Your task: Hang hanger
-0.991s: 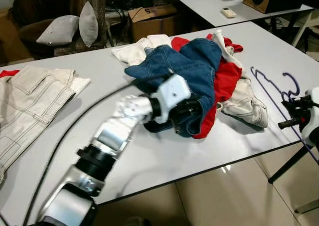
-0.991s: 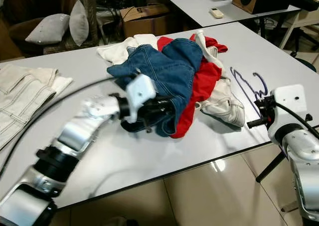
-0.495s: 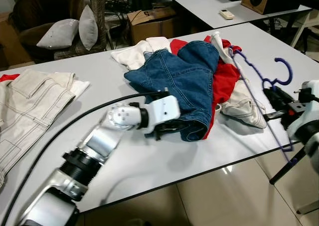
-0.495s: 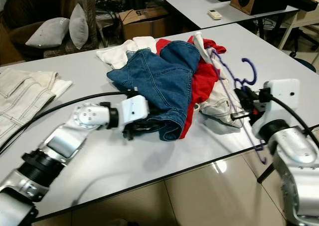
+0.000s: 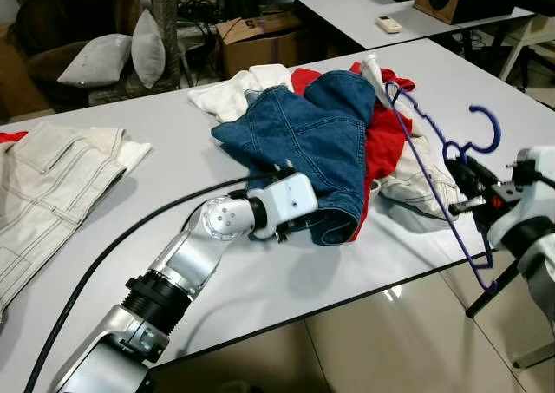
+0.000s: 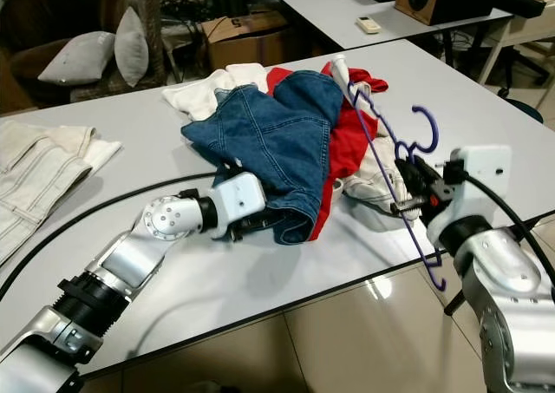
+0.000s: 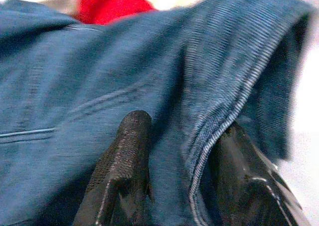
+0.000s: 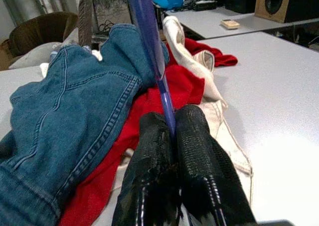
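Note:
A purple wire hanger [image 8: 148, 41] is held off the white table [image 5: 286, 280] at its right edge, tilted up over the clothes pile. My right gripper [image 8: 172, 121] is shut on its neck, and its hook [image 5: 498, 131] points up. In the pile, blue jeans [image 5: 303, 133] lie over a red garment [image 5: 392, 137] and a white one [image 5: 425, 185]. My left gripper [image 7: 184, 136] is at the near hem of the jeans, with the folded denim edge between its open black fingers [image 7: 119, 171].
Beige trousers [image 5: 52, 176] lie at the table's left and a cream cloth [image 5: 234, 98] behind the pile. A black cable [image 5: 130, 237] runs along my left arm. Beyond stand an armchair with pillows [image 5: 104, 55], a cardboard box [image 5: 260, 33] and a second table with a remote [image 5: 390, 24].
My right gripper has swung the hanger up toward the pile. My left gripper has come down at the jeans' near hem.

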Robot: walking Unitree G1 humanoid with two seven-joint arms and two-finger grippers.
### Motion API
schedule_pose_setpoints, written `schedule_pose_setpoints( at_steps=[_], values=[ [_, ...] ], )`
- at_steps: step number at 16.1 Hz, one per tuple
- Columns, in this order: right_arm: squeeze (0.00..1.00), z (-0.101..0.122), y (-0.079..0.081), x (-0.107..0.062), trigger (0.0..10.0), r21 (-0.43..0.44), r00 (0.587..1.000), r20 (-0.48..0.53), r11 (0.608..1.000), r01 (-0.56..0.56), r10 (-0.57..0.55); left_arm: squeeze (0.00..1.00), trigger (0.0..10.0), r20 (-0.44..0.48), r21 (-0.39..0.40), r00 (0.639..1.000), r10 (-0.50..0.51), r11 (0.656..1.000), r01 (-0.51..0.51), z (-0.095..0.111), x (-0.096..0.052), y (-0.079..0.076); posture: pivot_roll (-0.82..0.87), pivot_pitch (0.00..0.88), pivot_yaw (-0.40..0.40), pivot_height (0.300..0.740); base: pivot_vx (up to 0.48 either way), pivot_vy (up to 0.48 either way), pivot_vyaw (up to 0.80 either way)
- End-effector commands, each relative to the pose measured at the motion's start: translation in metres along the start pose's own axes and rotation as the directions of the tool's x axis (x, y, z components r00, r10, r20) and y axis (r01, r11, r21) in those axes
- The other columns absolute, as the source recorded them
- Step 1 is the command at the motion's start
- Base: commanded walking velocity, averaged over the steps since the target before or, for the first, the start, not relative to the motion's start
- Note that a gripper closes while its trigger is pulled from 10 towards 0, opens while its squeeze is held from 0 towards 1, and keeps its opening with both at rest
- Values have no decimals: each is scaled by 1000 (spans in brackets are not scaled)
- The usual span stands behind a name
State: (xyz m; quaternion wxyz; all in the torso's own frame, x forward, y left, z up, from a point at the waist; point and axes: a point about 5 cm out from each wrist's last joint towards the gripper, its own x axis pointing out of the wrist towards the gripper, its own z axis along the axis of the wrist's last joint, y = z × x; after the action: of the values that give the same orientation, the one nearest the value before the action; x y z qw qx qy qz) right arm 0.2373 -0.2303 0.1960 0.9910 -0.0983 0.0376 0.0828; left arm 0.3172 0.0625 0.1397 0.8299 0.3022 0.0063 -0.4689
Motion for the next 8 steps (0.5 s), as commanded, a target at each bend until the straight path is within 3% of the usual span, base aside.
schedule_pose_setpoints(
  at_steps=[1, 2, 4, 8],
  values=[
    [0, 5, 5, -2, 10000, 4, 999, 29, 1000, -26, 26, 0, 8784, 20, -4, 999, 44, 999, -44, 2, -2, 7, -140, 0, 89, 740, 0, 0, 0],
    [0, 3, 9, -6, 10000, -5, 997, 26, 997, -71, 71, 0, 0, 38, -20, 997, 65, 998, -64, 4, -2, 12, -145, 0, 89, 740, 0, 0, 0],
    [0, 3, 15, -11, 10000, -14, 989, 28, 989, -148, 148, 0, 0, 35, -9, 998, 54, 999, -54, 3, -3, 13, -146, 0, 90, 740, 0, 0, 0],
    [0, 5, 28, -32, 10000, -17, 929, 32, 929, -369, 370, 0, 0, 31, -11, 999, 15, 1000, -15, -1, -4, 16, -146, 0, 90, 740, 0, 0, 0]
  ],
)
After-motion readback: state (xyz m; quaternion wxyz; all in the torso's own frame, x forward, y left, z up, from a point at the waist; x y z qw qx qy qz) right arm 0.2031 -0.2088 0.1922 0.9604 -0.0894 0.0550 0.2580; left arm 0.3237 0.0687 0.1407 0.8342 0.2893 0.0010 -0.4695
